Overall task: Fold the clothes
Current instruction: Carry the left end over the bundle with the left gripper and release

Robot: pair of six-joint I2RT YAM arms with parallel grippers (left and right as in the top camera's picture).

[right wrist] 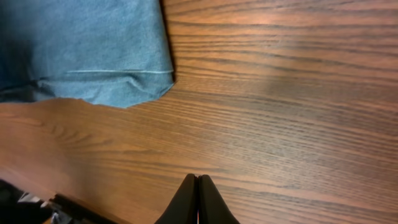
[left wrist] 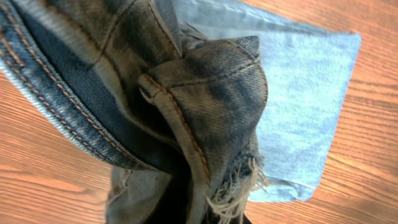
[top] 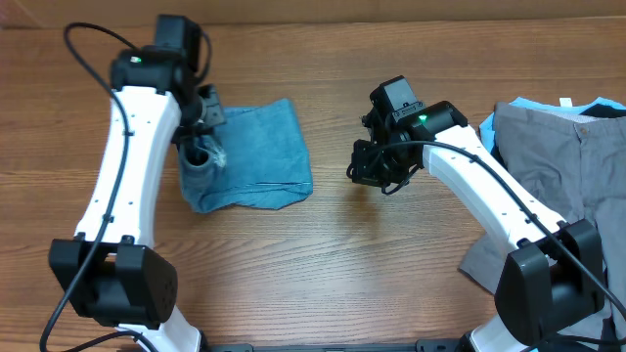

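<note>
The jeans [top: 259, 152] lie folded into a compact light-blue block on the left half of the table [top: 323, 264], well apart from the other garments. The left hand [top: 202, 145] is raised above the block's left edge and holds a bunched fold of the denim. In the left wrist view this bunch fills most of the picture: a thick orange-stitched seam and a frayed hem of the jeans [left wrist: 205, 93] are raised close to the camera. The flat folded part lies beyond them on the table [left wrist: 373, 124]. The cloth hides the fingers themselves.

The right hand [top: 372, 171] hovers over bare wood near the middle of the table, just to the right of the folded block and not touching it. In the right wrist view its two dark fingers [right wrist: 186, 202] are pressed together with nothing between them. A rounded corner of the jeans [right wrist: 81, 50] sits at the upper left, and the rest is wood grain [right wrist: 280, 93].

At the right edge of the table lies a loose pile. The grey trousers [top: 558, 156] are spread on top, with a pale-blue piece [top: 518, 103] and a dark piece [top: 602, 112] showing at the far end. The right arm crosses over this pile.
</note>
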